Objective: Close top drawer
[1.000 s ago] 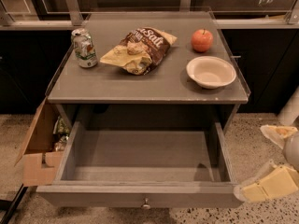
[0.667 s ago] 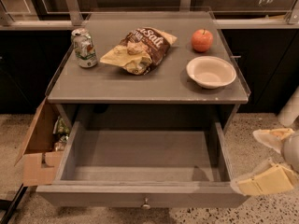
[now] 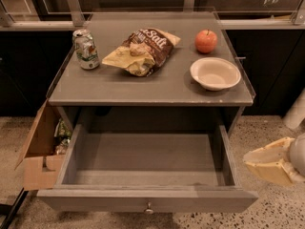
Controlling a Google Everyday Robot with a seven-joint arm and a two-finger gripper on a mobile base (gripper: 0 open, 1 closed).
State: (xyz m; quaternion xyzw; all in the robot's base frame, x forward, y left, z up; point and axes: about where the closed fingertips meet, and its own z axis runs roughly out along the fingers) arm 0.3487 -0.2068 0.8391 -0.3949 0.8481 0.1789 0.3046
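Camera view shows you the grey cabinet (image 3: 157, 87) from above and in front, its flat top carrying four things. Below that top, the top drawer (image 3: 147, 193) stands pulled far out toward you, so you look straight down onto its grey floor and side walls. Its front panel lies along the bottom edge of the frame.

Just beside the drawer's left wall you see a cardboard box (image 3: 40, 149) on the speckled floor (image 3: 281, 209), flaps open, with some packets inside that you cannot make out.

The gripper (image 3: 267, 163) is at the right edge of the frame, off the drawer's front right corner and clear of it, over the floor. Only a cream-coloured wedge of it shows, the rest being cut off by the frame. You cannot tell whether it is spread or pressed together, and it holds nothing that you can see.

On the top, a crumpled chip bag (image 3: 140, 51) lies in the middle, toward the rear edge. A pale bowl (image 3: 215, 73) sits by the right edge, upright. A drink can (image 3: 86, 49) stands upright near the left edge, about midway along it. A red apple (image 3: 206, 41) sits near the rear right corner, just behind the bowl and apart from it.

The small round knob (image 3: 149, 208) is at the centre of the drawer front.
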